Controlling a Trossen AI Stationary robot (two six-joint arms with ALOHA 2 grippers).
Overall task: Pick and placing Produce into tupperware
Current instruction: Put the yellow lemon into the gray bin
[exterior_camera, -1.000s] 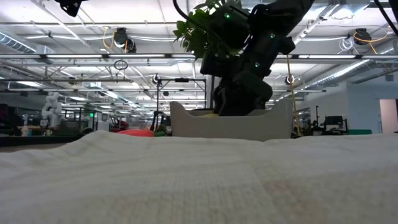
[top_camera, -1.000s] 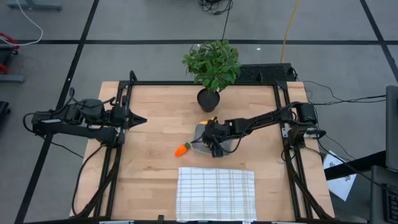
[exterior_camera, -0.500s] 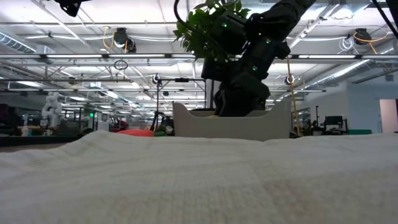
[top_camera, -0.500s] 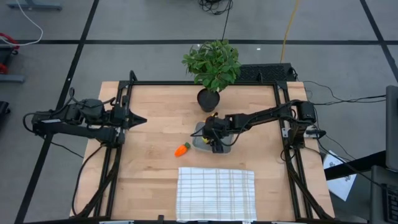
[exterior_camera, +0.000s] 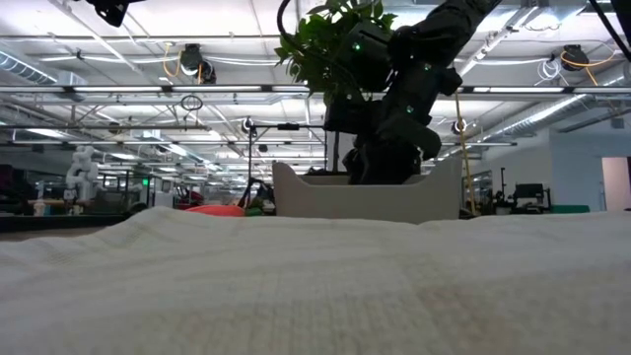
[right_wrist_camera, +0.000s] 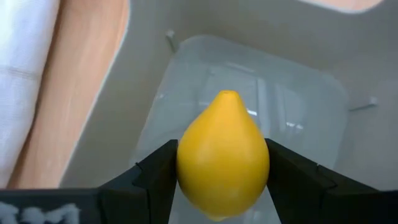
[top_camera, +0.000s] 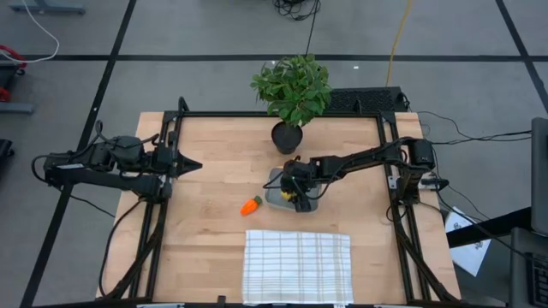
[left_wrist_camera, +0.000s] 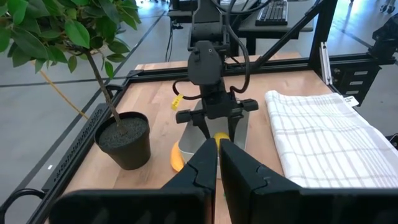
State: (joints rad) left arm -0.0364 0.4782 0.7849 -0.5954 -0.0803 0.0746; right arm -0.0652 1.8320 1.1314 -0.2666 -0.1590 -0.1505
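Observation:
The clear tupperware (top_camera: pixel 276 193) sits mid-table, and its pale wall (exterior_camera: pixel 365 202) shows in the low view. My right gripper (top_camera: pixel 298 196) reaches down into it, shut on the small yellow lemon (right_wrist_camera: pixel 222 163). The orange carrot (top_camera: pixel 250 205) lies on its side on the wood just left of the tupperware. A banana shows in the left wrist view, on the tupperware's far side. My left gripper (top_camera: pixel 193 164) waits, shut, near the table's left edge, its fingers (left_wrist_camera: pixel 205 163) pointing at the tupperware. My right gripper pinches the lemon across its widest part (right_wrist_camera: pixel 186 171), one finger (right_wrist_camera: pixel 155 180) on each side, its pointed end sticking out ahead of the fingers. The fingers come from above, pointing down into the tupperware (right_wrist_camera: pixel 298 106). Whether the lemon touches the floor I cannot tell.
A leafy potted plant (top_camera: pixel 291 90) stands in a dark pot (top_camera: pixel 287 137) just beyond the tupperware, near the far edge. A white checked cloth (top_camera: pixel 298 267) covers the near middle of the table. Bare wood lies between my left gripper and the carrot.
My right gripper, keeping its hold on the lemon, has drawn a little toward the table's far edge and now stands over the tupperware's middle. The carrot and my left arm have kept still.

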